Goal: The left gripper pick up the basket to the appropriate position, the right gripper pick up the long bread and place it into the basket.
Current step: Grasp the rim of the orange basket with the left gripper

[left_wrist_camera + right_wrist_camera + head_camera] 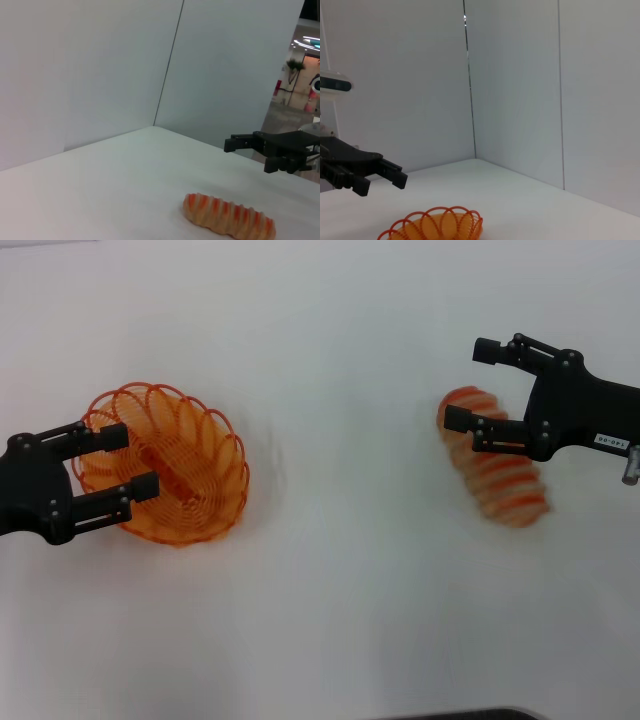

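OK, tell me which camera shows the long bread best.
The left wrist view: the long bread lies unobstructed on the table, stripes clear. In the head view the right gripper overlaps the loaf. The right wrist view does not show it.

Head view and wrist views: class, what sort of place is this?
Probably a robot test booth: a bare white table, plain white wall panels meeting in a corner, and only a basket and long bread as props.

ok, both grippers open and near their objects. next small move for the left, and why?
Probably lower the left gripper onto the near rim of the basket and close. Its open fingers both reach across the rim, but the right wrist view shows it above the basket. The right gripper hangs open over the long bread, which lies on the table.
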Controlling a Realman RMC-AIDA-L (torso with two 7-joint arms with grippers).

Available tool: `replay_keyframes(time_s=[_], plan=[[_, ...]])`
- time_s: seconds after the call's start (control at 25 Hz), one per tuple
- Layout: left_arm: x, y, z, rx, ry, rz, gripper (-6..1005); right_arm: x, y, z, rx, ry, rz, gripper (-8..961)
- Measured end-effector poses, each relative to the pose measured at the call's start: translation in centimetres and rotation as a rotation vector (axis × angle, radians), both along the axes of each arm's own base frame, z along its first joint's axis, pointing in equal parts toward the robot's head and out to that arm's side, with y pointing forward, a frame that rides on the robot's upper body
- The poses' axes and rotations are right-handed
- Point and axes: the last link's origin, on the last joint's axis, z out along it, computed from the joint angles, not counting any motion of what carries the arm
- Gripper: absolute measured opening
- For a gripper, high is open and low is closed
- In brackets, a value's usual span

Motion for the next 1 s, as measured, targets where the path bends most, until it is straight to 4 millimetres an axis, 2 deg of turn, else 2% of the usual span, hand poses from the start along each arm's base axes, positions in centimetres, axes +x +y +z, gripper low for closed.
replay_keyframes(time_s=[0.6, 1.0], plan=[[-0.1, 0.1, 0.5, 0.024, -0.015, 0.021, 723, 0.1, 0.0, 0.0, 0.001, 0.000, -0.003, 942], [1.1, 2.2, 1.5, 0.042, -0.052, 0.053, 721, 0.0, 0.0, 0.0, 0.002, 0.001, -0.004, 942]])
